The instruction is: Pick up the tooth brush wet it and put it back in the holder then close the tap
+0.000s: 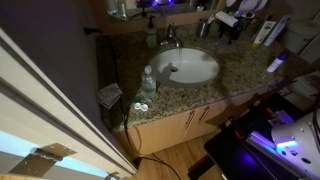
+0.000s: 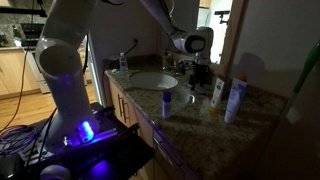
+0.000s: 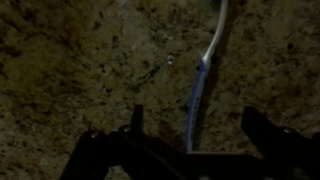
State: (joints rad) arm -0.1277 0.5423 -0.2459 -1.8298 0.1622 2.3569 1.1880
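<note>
**Current state.** The pincer (image 3: pixel 192 112) is spread wide and holds nothing. In the wrist view both fingers (image 3: pixel 135 118) stand well apart above the granite counter (image 3: pixel 70 60). The tooth brush (image 3: pixel 200 85) lies flat on the counter between them. Its blue handle points toward the near edge of that view and its white end toward the far edge. It is not in the holder, which stands behind the basin, right of the tap.

**Step in hand.** By judgement, this is the first step, picking up the tooth brush. Wetting it, returning it and closing the tap (image 1: pixel 171 40) all appear outstanding. Whether water is running into the basin (image 1: pixel 195 70) cannot be told.

**Next move.**
1. Lower the pincer straight down until the fingertips flank the handle just above the stone.
2. Check that the handle runs across the closing line. It is thin and lies flat, so a shallow descent is likely to miss it.
3. Close firmly on the handle, then lift clear.
4. Carry the white end toward the tap spout, over the basin.

**Caution.** Contact between fingertips and granite is probable. Descend slowly.
</note>
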